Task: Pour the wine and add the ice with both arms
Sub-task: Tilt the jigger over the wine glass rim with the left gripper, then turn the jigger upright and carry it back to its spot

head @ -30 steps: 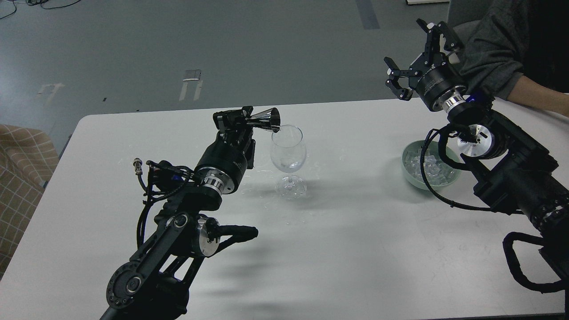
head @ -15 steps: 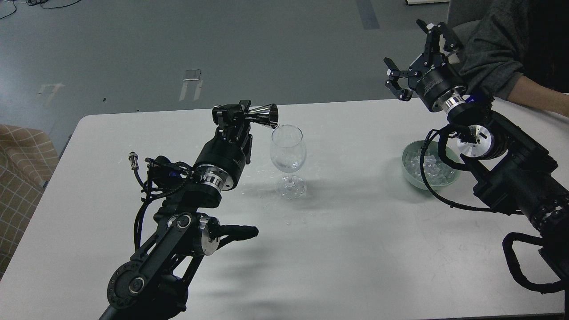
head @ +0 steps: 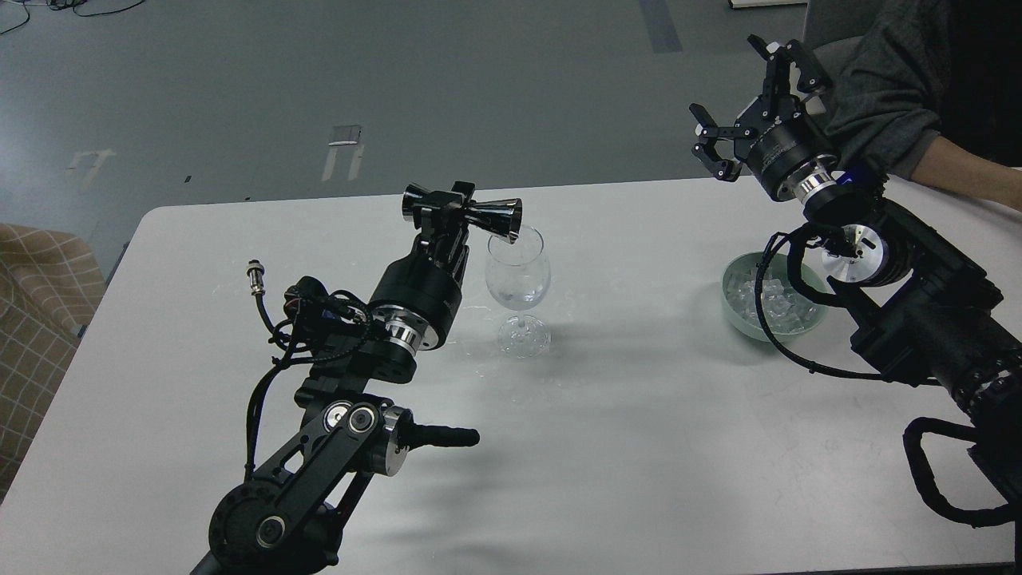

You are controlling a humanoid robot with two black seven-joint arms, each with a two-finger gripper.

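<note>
A clear stemmed wine glass (head: 517,275) stands upright near the middle of the white table (head: 623,431). My left gripper (head: 449,209) is shut on a dark double-cone metal jigger (head: 471,214), held on its side with one mouth over the glass rim. The wine is too clear to make out. Ice cubes (head: 768,299) lie in a pale green bowl (head: 731,307) at the right. My right gripper (head: 746,104) is open and empty, raised above and behind the bowl.
A person's grey-sleeved arm (head: 886,88) rests at the table's far right corner, close behind my right gripper. A checked fabric seat (head: 36,303) stands off the table's left edge. Small wet spots (head: 479,351) lie around the glass foot.
My left gripper has shifted right and rolled, so the jigger now lies nearly level with its mouth further over the glass. The right arm has not moved.
</note>
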